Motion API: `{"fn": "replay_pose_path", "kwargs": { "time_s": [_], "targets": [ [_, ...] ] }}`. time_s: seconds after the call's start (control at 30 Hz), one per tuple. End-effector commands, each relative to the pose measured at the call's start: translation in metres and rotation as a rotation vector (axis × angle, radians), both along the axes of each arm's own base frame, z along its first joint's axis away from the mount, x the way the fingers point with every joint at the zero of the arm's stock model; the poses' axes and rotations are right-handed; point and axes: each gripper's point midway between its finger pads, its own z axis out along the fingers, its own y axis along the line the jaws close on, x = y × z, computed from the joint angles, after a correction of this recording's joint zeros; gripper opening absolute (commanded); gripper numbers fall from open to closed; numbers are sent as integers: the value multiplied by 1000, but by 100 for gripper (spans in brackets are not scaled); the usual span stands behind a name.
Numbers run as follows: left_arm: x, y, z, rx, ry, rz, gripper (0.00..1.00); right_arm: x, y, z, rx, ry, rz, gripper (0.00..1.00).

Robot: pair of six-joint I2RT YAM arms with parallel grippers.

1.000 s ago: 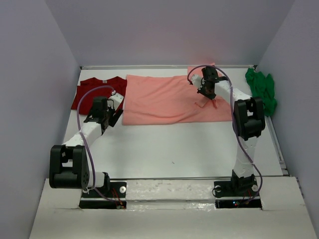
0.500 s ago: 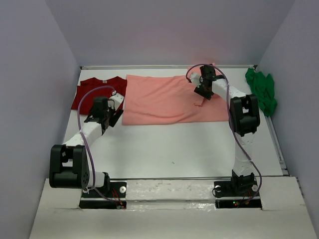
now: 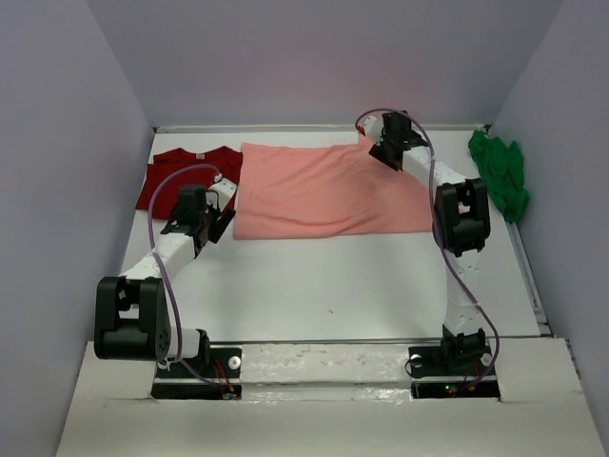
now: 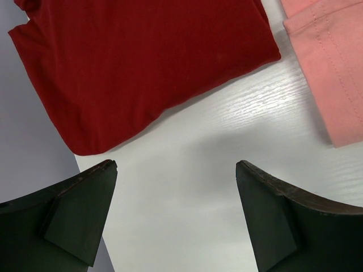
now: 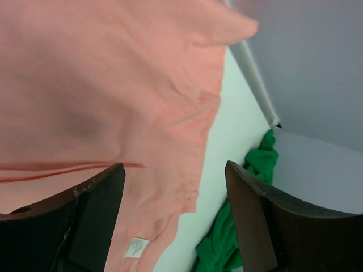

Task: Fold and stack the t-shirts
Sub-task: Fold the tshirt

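Observation:
The salmon-pink t-shirt lies spread across the far middle of the table. My right gripper hovers open over its far right part, holding nothing. The right wrist view shows pink cloth with a small white label beneath my open right gripper. The dark red t-shirt lies folded at the far left. My left gripper stands open just in front of it, over bare table between the red cloth and the pink hem. At the far right the green t-shirt lies crumpled.
Grey walls close in the table on the left, back and right. A raised rim runs along the far edge. The green cloth lies against the right wall. White tabletop stretches between the shirts and the arm bases.
My right gripper has opened and let go of the pink shirt, then moved toward the far edge. The lifted fold does not yet lie flat. The left arm has not moved.

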Motion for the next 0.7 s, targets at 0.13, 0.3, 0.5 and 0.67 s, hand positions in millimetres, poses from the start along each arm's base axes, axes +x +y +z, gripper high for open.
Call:
{"fn": "replay_pose_path", "kwargs": {
  "time_s": [0.13,0.3,0.5,0.67],
  "targets": [
    [11,-13,22,-24,-58,-45,99,-12,-40,186,17,-605,-152,77],
    [10,-25,31,-42,-71,-85,99,-71,-61,193,57,-588,-226,81],
    [1,-55,36,-146,-43,-213,99,-154,-55,167,281,-376,-243,42],
    [-8,-72,35,-211,-13,-281,99,-200,-43,94,369,-104,-296,0]
  ]
}}
